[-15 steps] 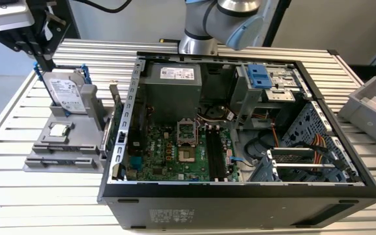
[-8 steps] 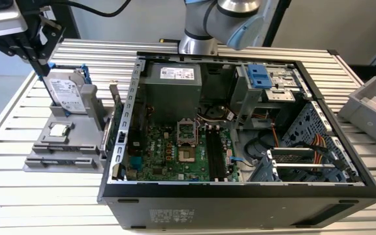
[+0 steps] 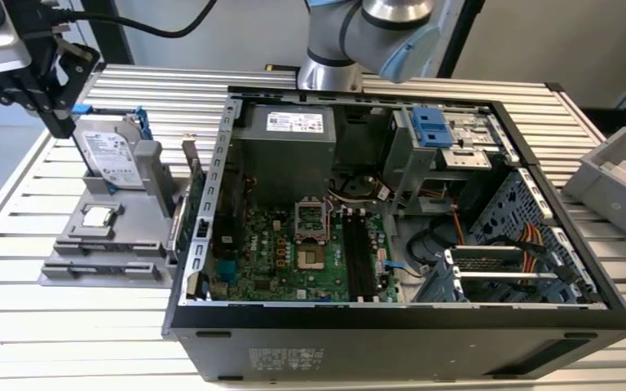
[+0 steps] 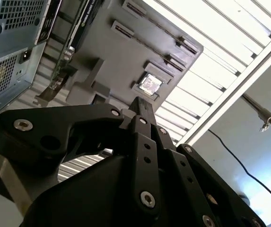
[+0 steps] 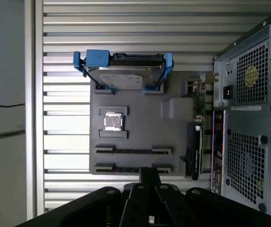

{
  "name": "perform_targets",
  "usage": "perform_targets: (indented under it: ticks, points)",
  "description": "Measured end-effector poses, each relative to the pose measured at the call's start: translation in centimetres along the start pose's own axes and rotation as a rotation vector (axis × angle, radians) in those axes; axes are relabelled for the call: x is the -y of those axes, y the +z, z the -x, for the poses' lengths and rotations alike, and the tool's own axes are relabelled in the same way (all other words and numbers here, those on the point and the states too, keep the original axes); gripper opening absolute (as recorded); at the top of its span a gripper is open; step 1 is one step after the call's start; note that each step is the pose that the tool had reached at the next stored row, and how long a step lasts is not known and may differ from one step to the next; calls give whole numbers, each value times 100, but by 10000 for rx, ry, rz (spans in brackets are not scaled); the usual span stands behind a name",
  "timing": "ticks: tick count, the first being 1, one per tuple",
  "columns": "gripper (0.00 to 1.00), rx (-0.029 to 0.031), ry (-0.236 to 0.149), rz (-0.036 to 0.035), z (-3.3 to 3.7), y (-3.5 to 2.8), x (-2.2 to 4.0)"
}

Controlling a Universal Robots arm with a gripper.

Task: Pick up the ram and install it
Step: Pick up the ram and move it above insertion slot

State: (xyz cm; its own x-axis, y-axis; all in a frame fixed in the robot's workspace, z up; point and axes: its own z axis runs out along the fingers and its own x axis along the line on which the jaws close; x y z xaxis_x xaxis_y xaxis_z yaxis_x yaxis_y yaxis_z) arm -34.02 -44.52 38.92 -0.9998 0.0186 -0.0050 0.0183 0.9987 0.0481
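Gripper: hangs over the grey tray; jaws closed, nothing seen between them.
Ram: judged to be the thin dark strip on edge in a tray slot, apart from the jaws.
Neighbours: hard drive and circuit card on the same tray.
Risk: closed jaws coming down would strike the ram's edge. An off-centre pinch could tilt or jam so thin a board.

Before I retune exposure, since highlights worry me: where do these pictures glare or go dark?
Second wrist view: the table slats blow out white. First wrist view: glare on slats beside the grey tray. Exterior view: glare on the slats at the left, case interior shadowed toward the exterior view's right.
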Motion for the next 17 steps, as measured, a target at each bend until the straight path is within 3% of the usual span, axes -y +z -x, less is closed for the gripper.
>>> perform_targets:
  ticks: [13,17]
  points:
    - [0,-16,137,-1,-7,15,273]
    - [0,-14,151,0,-8,16,290]
